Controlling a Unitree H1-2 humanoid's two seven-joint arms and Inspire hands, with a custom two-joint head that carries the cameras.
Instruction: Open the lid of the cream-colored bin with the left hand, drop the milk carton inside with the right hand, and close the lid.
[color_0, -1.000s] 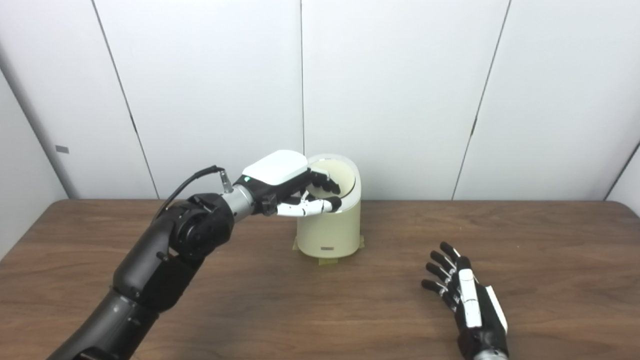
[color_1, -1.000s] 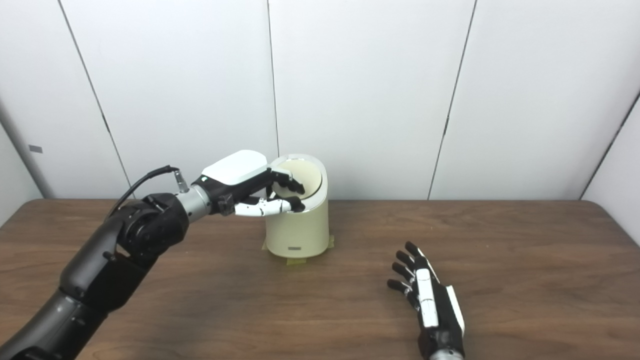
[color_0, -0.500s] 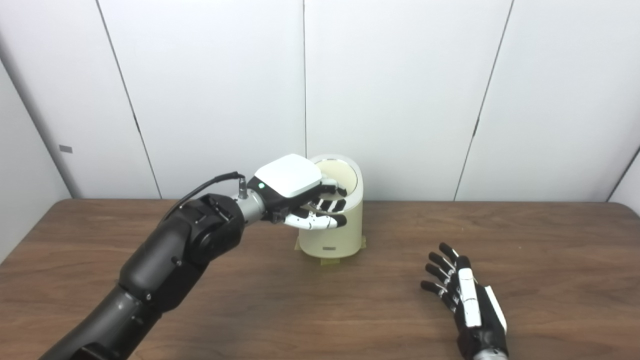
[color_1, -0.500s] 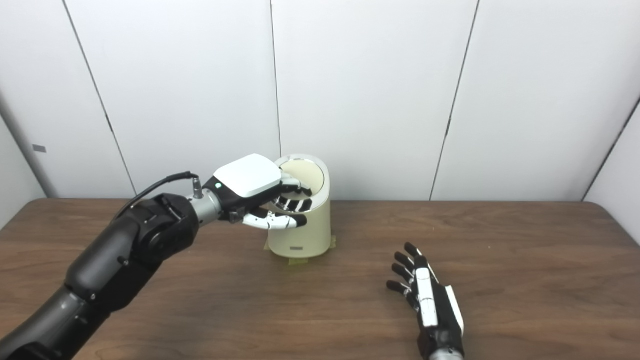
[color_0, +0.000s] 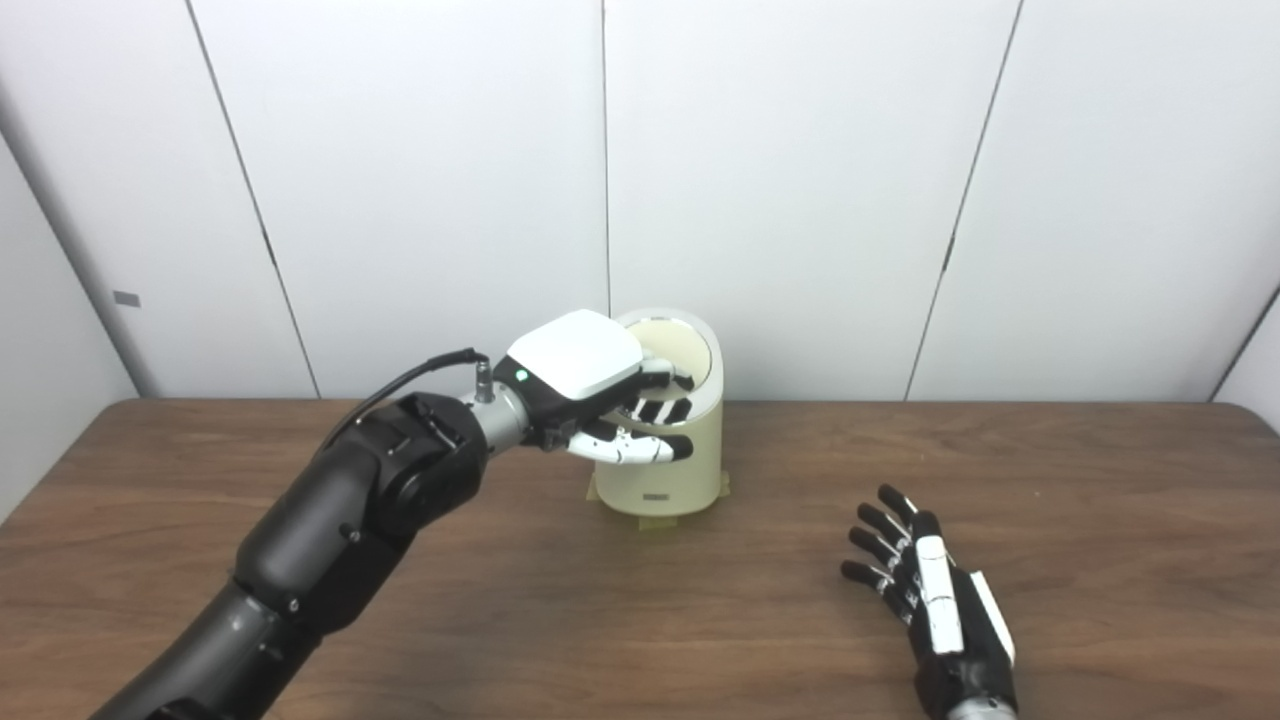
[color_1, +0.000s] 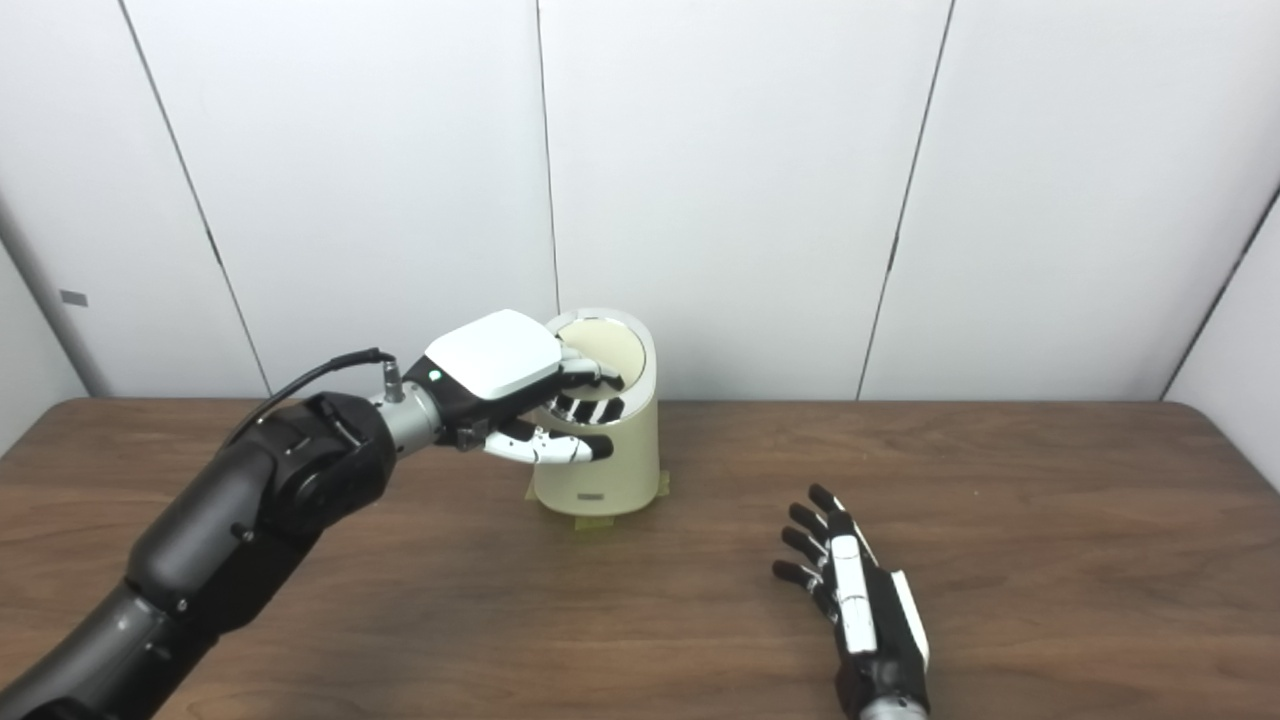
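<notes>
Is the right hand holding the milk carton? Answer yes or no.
No: the right hand is held above the table with fingers spread and nothing in it, and no milk carton shows in this view.

The left arm (color_0: 330, 520) is extended forward and inward from the lower left, bent at the elbow, with a black cable looped at the wrist. The left hand (color_0: 590, 385) is held raised, its white back turned upward, the fingers (color_0: 665, 410) loosely curled and apart, the thumb stretched out beneath them. The right hand (color_0: 925, 585) is held low, fingers spread and pointed forward, nothing held.
</notes>
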